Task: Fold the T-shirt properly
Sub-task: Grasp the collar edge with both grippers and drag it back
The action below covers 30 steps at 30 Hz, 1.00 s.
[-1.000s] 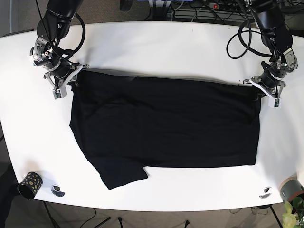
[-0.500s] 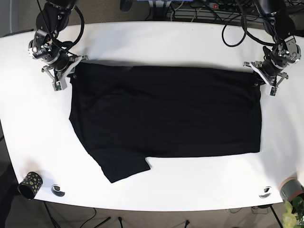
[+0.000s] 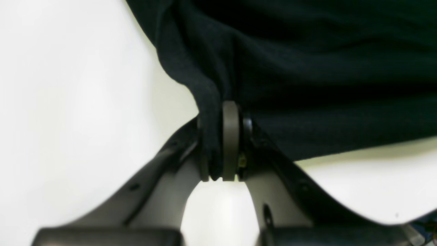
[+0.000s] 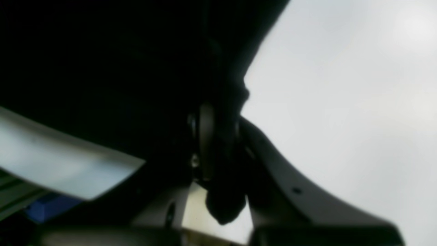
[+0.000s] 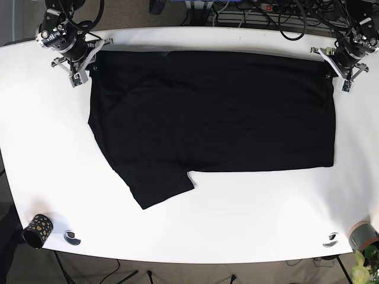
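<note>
The right wrist view is dim and blurred; the cloth there reads as one black mass, and only the grey fingers (image 4: 205, 136) pressed together on a bunched lump of it stand out. The black T-shirt (image 5: 213, 112) lies spread on the white desk (image 5: 237, 219), its long upper edge along the desk's far side, one short sleeve jutting toward the near edge. The fabric looks soft and matte, with faint creases near the sleeve side. The right hand (image 5: 89, 59) pinches the shirt's far corner on the sleeve side; the left hand (image 5: 330, 64) is clamped on the opposite far corner, a fold squeezed between its pads (image 3: 230, 140). The desk is smooth, glossy, rounded at the corners. By its near edge, away from the shirt, stand a dark speckled cup (image 5: 37, 230) and a grey pot (image 5: 362, 235), partly cut off. Cables (image 5: 260, 15) tangle beyond the far edge.
</note>
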Motion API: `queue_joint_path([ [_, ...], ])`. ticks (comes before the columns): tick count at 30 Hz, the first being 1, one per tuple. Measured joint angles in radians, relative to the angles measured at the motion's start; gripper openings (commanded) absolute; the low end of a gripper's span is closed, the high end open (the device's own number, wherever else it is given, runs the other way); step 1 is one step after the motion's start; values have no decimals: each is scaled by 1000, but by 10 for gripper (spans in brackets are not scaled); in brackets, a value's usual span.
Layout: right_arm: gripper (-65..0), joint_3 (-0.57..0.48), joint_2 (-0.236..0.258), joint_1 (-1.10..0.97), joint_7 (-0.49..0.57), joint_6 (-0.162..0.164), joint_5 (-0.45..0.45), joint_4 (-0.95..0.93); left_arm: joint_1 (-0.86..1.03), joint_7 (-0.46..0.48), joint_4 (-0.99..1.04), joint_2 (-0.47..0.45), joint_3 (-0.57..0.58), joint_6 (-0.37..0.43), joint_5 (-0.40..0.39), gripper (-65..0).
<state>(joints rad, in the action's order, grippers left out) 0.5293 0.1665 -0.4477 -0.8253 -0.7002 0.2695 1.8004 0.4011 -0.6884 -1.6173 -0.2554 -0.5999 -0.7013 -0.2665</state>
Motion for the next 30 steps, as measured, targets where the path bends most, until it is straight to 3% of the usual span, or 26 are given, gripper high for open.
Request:
queue_joint_path([
  [3,-650,0,0,-22,3,-1,5,3,15,2,-1,-1,-28,-3,-7,-592],
  [5,-650,0,0,-27,3,0,8,3,20,0,-1,0,-43,-3,-6,-496],
  [7,-640,0,-1,-27,3,0,8,3,23,0,-1,-1,-45,-3,1,-354],
  [9,-598,0,-3,-26,3,0,0,3,26,-3,-1,-3,-47,-2,8,-231],
  [11,-499,4,-15,-24,3,2,0,5,31,0,-3,-5,-47,-2,7,-143],
  [15,-312,59,-42,-24,0,1,-4,24,43,-3,-3,-27,-47,1,0,-178],
  [18,-225,88,-61,-24,1,5,-11,65,43,-3,-3,-35,-77,1,-5,-189],
  [24,-205,106,-98,-27,5,3,-3,146,43,-3,-40,-37,-147,6,-71,-192],
  [30,-205,106,-100,18,-11,3,-15,149,19,-26,-92,-37,-96,5,-94,-192],
])
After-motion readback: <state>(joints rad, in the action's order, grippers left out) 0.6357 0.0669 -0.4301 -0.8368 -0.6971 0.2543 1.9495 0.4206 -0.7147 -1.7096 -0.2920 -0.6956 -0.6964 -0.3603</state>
